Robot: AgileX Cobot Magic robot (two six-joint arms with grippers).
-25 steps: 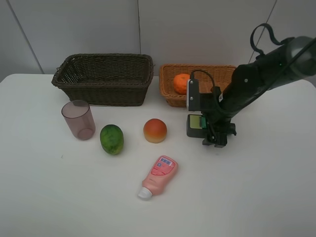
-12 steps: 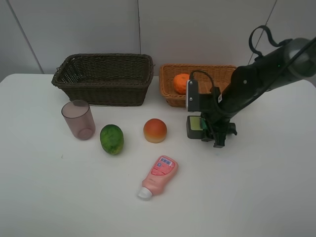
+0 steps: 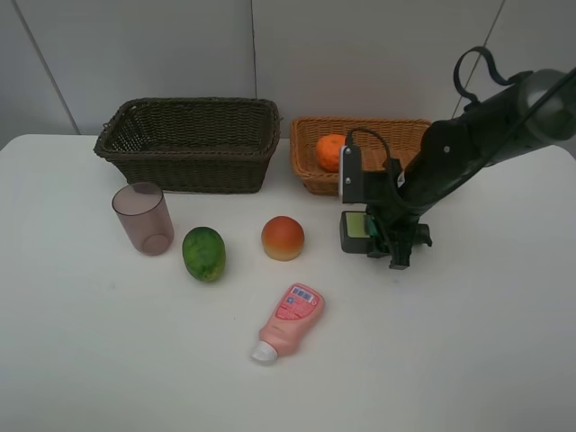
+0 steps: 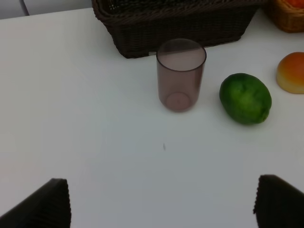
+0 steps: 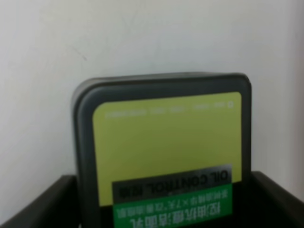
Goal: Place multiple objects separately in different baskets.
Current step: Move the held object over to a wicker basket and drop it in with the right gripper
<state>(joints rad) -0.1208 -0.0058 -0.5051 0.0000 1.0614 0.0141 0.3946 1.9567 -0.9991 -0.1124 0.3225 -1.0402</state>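
Right fingers [image 5: 40,204] clamp dark container [image 3: 357,227] low on worktop [image 3: 468,342], likely for lifting to a basket. Orange [image 3: 329,152] sits in tan basket [image 3: 396,130]. Left fingers [image 4: 45,204] wide, empty.

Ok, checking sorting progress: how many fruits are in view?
3: an orange in the tan basket; a peach-like fruit and a green fruit on the table. The dark basket may hide more.

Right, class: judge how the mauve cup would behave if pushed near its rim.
The cup stands upright, taller than wide, so it would probably tip. Its translucent walls suggest it is light, perhaps easily squeezed.
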